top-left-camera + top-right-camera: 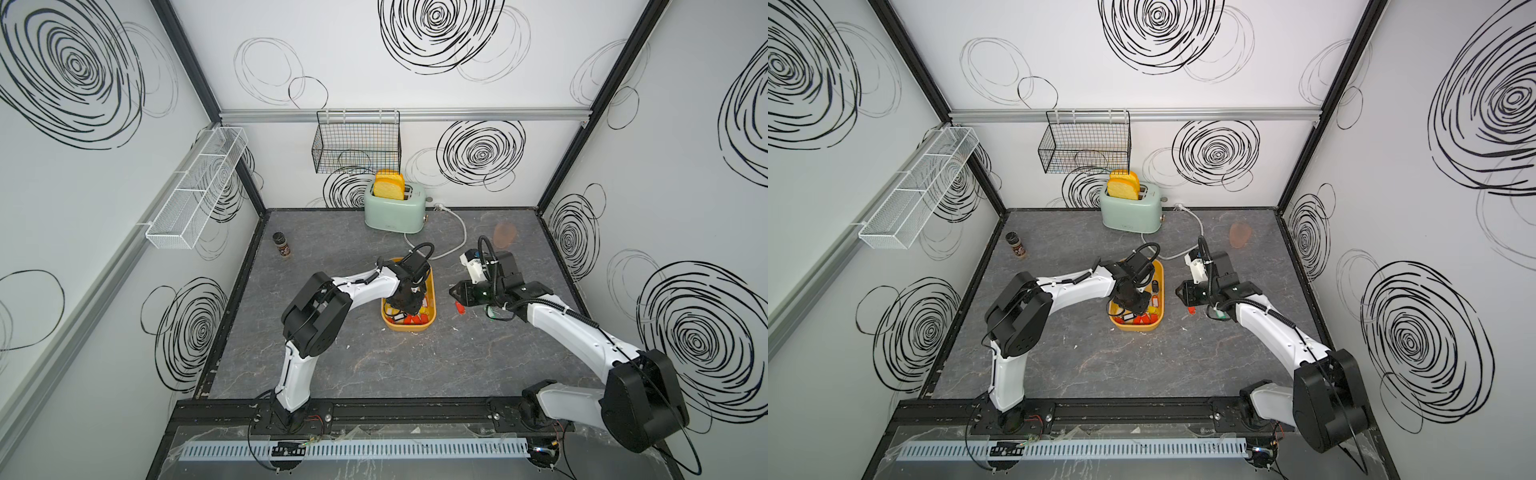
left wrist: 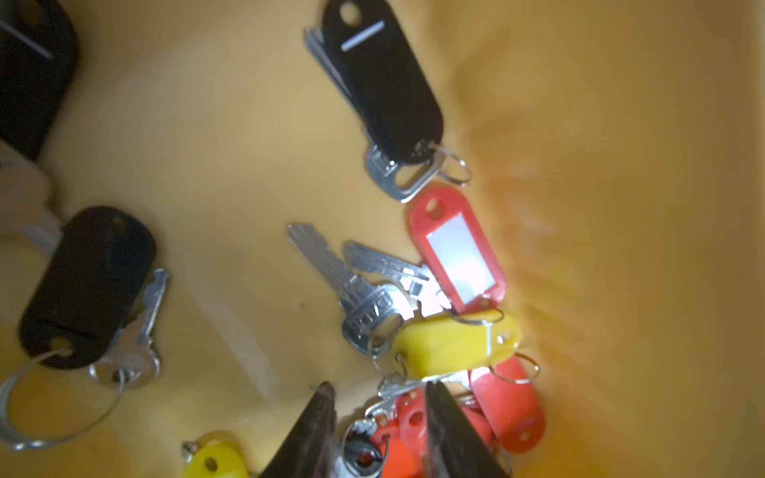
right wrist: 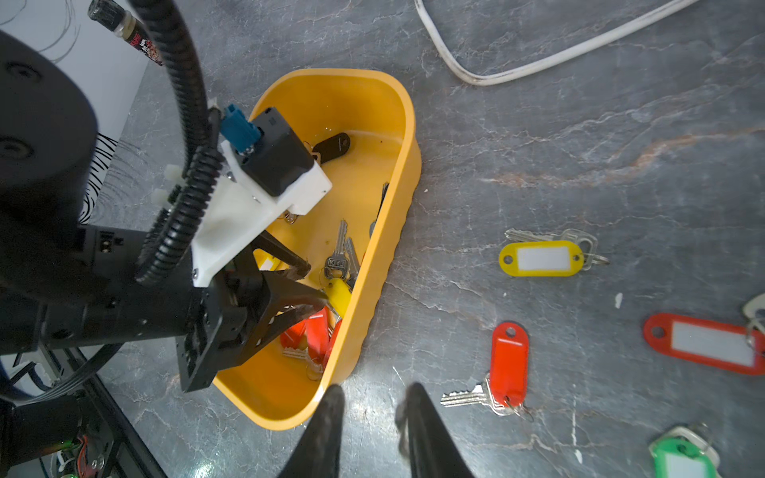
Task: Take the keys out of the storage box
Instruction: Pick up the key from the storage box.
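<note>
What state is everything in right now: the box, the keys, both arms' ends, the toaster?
storage box: upright on the table, keys inside
keys in the box: loose heap, none gripped
keys on the table: four tagged ones lying flat
left end effector: open, inside the box above the keys
right end effector: open, empty, beside the box
toaster: bread sticking up
spice jar: upright

a grey marbled tabletop (image 1: 374,374) is carrying the yellow storage box (image 1: 409,328), a mint toaster (image 1: 395,214) with its white cable (image 3: 480,81), a spice jar (image 1: 281,245), and loose tagged keys (image 3: 542,258) lying beside the box.
</note>
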Controlling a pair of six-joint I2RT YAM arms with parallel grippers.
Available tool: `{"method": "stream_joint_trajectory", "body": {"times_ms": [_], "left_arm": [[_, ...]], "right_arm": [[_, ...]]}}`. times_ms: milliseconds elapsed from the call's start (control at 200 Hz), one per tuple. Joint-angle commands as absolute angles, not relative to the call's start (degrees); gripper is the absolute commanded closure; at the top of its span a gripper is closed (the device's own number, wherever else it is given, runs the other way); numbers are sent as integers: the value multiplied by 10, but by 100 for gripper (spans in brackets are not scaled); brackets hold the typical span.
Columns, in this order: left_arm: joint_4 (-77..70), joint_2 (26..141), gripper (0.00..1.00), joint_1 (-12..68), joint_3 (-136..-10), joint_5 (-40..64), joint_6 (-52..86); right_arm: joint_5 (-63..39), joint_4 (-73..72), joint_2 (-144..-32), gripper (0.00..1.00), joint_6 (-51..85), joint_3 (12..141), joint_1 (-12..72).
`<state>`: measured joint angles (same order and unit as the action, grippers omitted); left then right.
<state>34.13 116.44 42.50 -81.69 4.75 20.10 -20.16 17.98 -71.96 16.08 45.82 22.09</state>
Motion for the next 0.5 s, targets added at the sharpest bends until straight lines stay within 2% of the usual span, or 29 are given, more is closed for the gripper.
{"method": "stream_joint_trajectory", "body": {"times_ms": [0, 230, 495], "left_arm": [[334, 1180, 60, 428, -845, 30, 217], [335, 1192, 63, 426, -855, 22, 217], [339, 1201, 81, 425, -861, 23, 211]], "right_arm": [[-201, 186, -712, 70, 159, 453, 218], [-200, 186, -712, 70, 157, 453, 216], [-201, 186, -715, 70, 157, 456, 214]]}}
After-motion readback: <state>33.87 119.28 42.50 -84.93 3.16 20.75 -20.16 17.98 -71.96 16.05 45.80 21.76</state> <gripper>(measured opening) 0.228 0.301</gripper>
